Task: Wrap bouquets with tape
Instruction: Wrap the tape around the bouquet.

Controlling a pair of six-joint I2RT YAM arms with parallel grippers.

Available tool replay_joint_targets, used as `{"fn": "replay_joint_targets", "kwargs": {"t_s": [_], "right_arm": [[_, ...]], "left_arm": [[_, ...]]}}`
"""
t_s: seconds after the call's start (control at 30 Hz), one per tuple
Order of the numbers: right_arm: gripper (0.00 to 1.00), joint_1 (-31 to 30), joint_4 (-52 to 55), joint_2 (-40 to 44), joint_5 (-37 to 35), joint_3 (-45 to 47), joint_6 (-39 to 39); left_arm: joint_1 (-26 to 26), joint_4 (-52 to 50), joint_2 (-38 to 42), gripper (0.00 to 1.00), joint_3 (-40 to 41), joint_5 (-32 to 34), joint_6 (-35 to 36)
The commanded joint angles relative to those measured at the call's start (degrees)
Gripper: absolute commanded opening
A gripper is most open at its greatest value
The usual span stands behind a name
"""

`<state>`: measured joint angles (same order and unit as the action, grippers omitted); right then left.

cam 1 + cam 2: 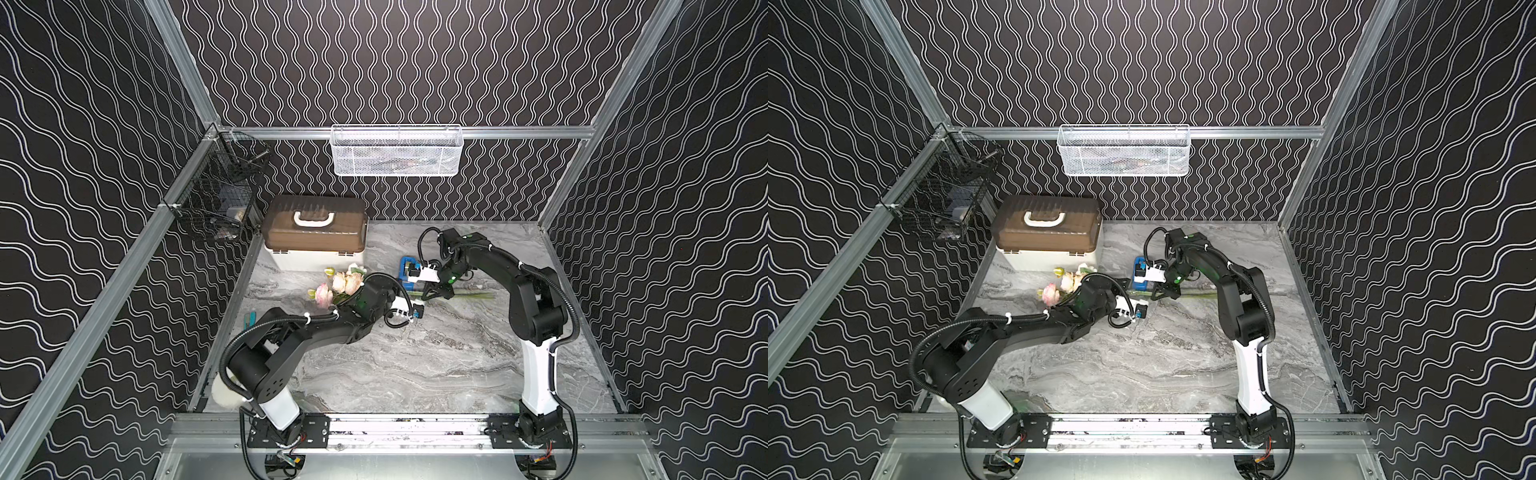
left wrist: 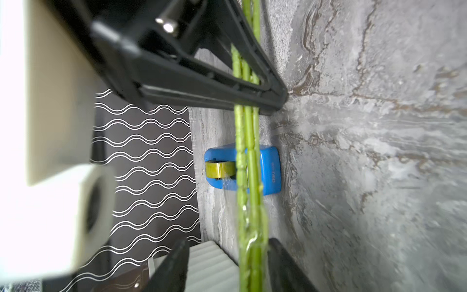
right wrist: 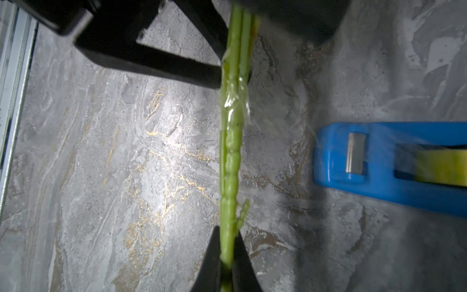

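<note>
Right wrist view: the right claw (image 3: 227, 233) is pinched tight on the green stems (image 3: 228, 161); between it and the other claw, crinkled clear tape (image 3: 235, 101) glints around them.
Left wrist view: the left claw (image 2: 229, 241) stands open, one finger just beside the stems, its mate well apart; nothing is gripped.
Top views only: the bouquet (image 1: 343, 284) shows its pale pink and cream blooms, just in front of the box (image 1: 316, 232); its stems run past both claws toward the right arm.
Blue dispenser (image 2: 270, 174): on the desk (image 3: 113, 164), near the stems, just behind the right claw in both top views.
Materials: glossy plastic dispenser, a rounded wedge; yellowish translucent tape roll (image 2: 219, 170); bright metal cutter plate (image 3: 355, 153), seen from the right wrist alone; knobbly stems; grey marbled desk with gold-brown veins; box with smoky brown lid, white handle, cream base.
Writing: small pale lettering on the dispenser's side, in the left wrist view only, too blurred to read.
</note>
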<state>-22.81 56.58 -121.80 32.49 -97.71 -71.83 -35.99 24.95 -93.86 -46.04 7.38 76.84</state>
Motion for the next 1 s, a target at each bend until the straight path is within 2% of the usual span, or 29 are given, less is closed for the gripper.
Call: {"fn": "replay_joint_targets", "kwargs": {"t_s": [0.0,0.1,0.17,0.3,0.37,0.67,0.87,0.97], "right_arm": [[0.00,-0.24,-4.49,1.77,1.22,2.26,-2.42],[0.00,-0.46,-6.71,2.83,0.81,4.46,-2.92],[0.00,-0.90,-9.57,3.89,-0.59,6.82,-2.93],[0.00,-1.86,-16.13,6.31,-2.94,11.24,-2.06],[0.00,-2.47,-20.55,8.75,-4.57,13.93,-1.44],[0.00,-5.30,-41.35,15.60,-11.03,28.06,-1.02],[0.00,-6.59,-56.43,19.54,-15.56,37.50,-2.60],[0.00,-6.88,-62.54,21.08,-16.93,41.29,-4.42]], "left_arm": [[0.22,-7.56,3.89,0.58,-0.01,-4.78,-4.13],[1.51,-14.73,8.75,0.59,-1.01,-8.53,-8.80],[2.70,-23.09,10.94,0.59,-4.13,-12.71,-11.13],[5.68,-40.66,11.03,0.58,-13.17,-21.22,-13.29],[6.80,-48.23,9.45,0.55,-17.95,-22.61,-13.24],[8.65,-57.28,2.38,0.58,-25.76,-22.00,-16.10],[9.03,-68.22,-7.89,0.56,-36.31,-23.18,-17.35],[9.16,-67.13,-10.40,0.58,-37.98,-22.09,-19.11]]}}
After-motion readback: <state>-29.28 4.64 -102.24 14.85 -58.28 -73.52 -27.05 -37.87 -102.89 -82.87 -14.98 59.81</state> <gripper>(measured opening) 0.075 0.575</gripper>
